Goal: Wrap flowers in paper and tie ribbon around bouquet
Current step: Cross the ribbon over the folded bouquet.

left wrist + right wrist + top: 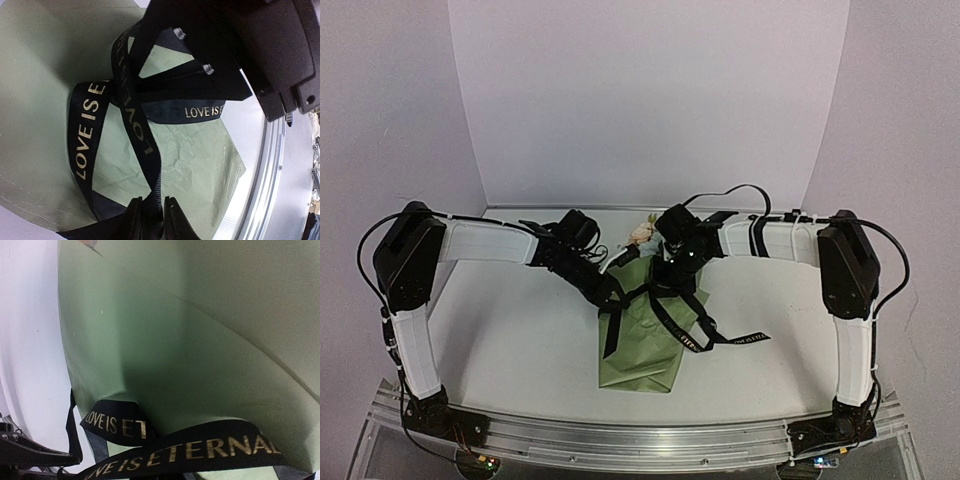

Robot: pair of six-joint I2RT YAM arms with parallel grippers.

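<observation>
We see the bouquet (642,345) lying flat near the ctr of the surface (520,330), w/ the flowers (643,233) poking out at the far end: one pale peach bloom shows, just beside the right arm's wrist. The paper (200,340) has its olive face outward, creased in places.

The ribbon (85,135), black w/ pale "LOVE IS ETERNAL" lettering, crosses the paper abt midway up and loops over itself. In the top view one tail lies out on the surface to the right of the bouquet. Another strand runs down the paper's left side.

The left gripper (152,202) sits over the bouquet's left edge. Its fingers (132,220) are only narrowly apart, and a ribbon strand runs down btwn them. We can't tell whether they pinch it or it just passes through.

The right gripper (670,280) is over the bouquet's upper part, close to the left one, pointing down at the paper. Its jaws are closed. Ribbon strands fan out from under it, but we can't tell whether any of it is caught in the jaws. Its wrist view shows paper and ribbon up close.
</observation>
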